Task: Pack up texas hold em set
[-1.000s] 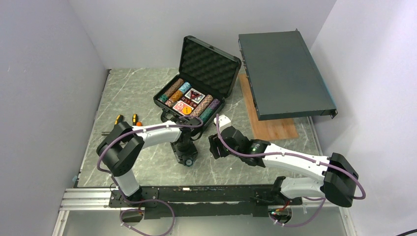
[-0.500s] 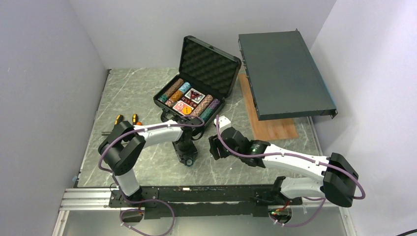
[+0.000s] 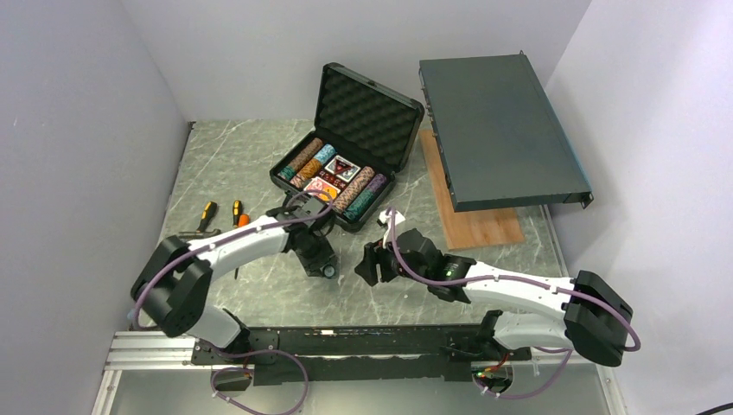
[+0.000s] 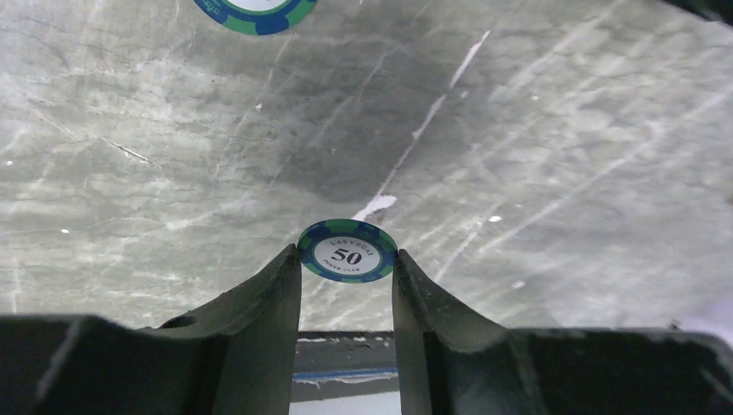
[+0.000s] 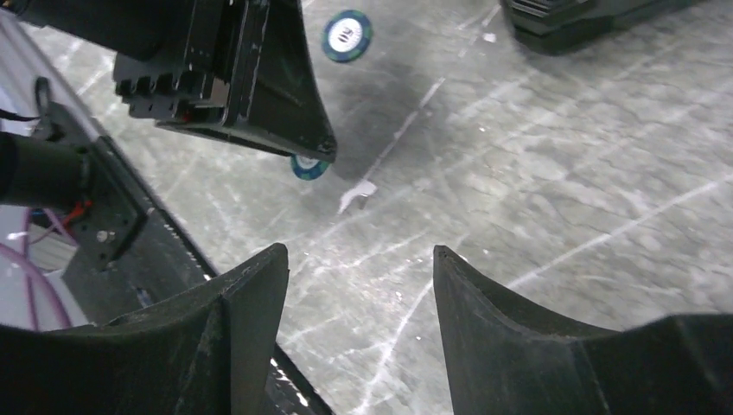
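Note:
The black foam-lined case (image 3: 290,183) stands open at the back of the table, with rows of chips and card decks inside and its lid (image 3: 367,112) upright. My left gripper (image 3: 324,270) points down at the table in front of the case. Its fingertips press both sides of a blue-and-green "50" poker chip (image 4: 347,252). A second such chip (image 4: 255,13) lies loose on the marble beyond it, seen as the chip (image 5: 347,35) from the right wrist. My right gripper (image 5: 359,259) hovers open and empty just right of the left gripper (image 5: 311,156).
A large flat dark grey metal box (image 3: 501,130) leans at the back right over a wooden board (image 3: 480,226). Orange-handled screwdrivers (image 3: 207,214) lie at the left. The black rail (image 3: 346,341) runs along the table's near edge.
My left jaws have narrowed onto the "50" chip, and the left arm has swung out to the left, with its gripper shifted slightly toward the case. The right gripper has drifted a little left.

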Controlling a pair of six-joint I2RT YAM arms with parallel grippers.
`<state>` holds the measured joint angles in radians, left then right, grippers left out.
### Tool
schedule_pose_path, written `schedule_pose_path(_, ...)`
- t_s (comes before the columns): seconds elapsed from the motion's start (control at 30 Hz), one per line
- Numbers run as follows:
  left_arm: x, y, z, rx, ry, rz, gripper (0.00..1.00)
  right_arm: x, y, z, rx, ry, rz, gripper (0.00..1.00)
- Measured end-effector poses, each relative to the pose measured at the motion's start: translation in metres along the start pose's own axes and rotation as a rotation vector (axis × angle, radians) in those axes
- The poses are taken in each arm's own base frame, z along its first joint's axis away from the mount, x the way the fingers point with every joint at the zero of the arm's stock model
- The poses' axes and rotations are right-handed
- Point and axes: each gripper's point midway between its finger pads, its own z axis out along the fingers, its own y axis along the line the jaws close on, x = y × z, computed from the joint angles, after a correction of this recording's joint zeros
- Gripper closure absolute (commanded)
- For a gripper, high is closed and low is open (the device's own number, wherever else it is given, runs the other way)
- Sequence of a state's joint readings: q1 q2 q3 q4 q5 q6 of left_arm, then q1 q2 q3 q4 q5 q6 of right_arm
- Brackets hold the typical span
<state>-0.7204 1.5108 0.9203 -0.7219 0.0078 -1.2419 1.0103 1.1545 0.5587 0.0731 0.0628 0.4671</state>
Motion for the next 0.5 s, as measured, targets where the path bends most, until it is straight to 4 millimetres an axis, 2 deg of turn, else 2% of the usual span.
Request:
schedule_pose_path(0.2,-0.008,-0.009,-0.019,0.182,0.058,-0.088,0.57,-0.012,0.029,0.002,-0.136,-0.070,0.045,0.36)
schedule_pose_path(0.3,-0.009,-0.018,-0.028,0.252,0.074,-0.096,0.56,-0.020,0.039,0.004,-0.177,-0.097,0.063,0.40)
schedule_pose_path(0.43,-0.006,-0.026,-0.036,0.336,0.104,-0.097,0.57,-0.011,0.041,0.015,-0.184,-0.067,0.083,0.49)
schedule_pose_path(0.5,-0.004,-0.027,-0.037,0.364,0.125,-0.100,0.57,-0.005,0.040,0.018,-0.177,-0.048,0.092,0.50)
